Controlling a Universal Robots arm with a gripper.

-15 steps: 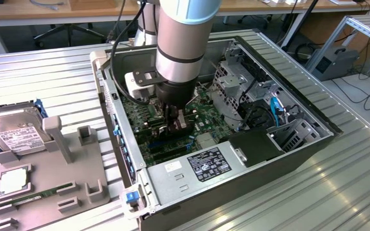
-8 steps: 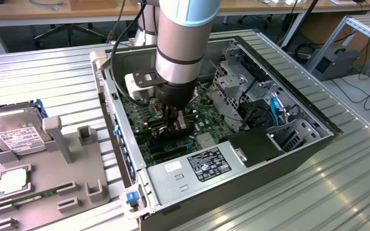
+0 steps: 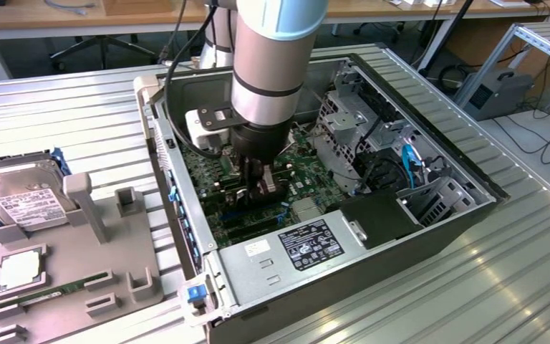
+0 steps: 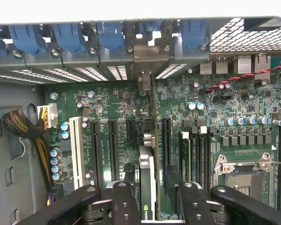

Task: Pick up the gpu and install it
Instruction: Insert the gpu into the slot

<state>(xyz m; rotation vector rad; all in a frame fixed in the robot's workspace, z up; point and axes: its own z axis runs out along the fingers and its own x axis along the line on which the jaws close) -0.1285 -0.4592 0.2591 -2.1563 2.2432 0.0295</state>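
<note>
The gpu (image 4: 147,187) stands on edge in a motherboard slot. It is a thin dark card with a green logo, and its metal bracket (image 4: 146,61) sits at the case's rear slot openings. My gripper (image 4: 159,190) straddles it, open. The two black fingers (image 4: 126,192) stand on either side of the card, with a visible gap on one side. In the exterior view the gripper (image 3: 261,188) reaches down inside the open computer case (image 3: 466,193) over the green motherboard (image 3: 299,154), hiding most of the card.
A silver hard drive (image 3: 17,193) and a green memory stick (image 3: 36,297) lie on the grey fixture (image 3: 112,258) at the exterior view's left. The power supply (image 3: 294,247), the drive cage (image 3: 346,122) and cables crowd the case. Blue bracket clips (image 4: 65,37), a white slot (image 4: 76,145) and the CPU socket (image 4: 246,180) surround the card.
</note>
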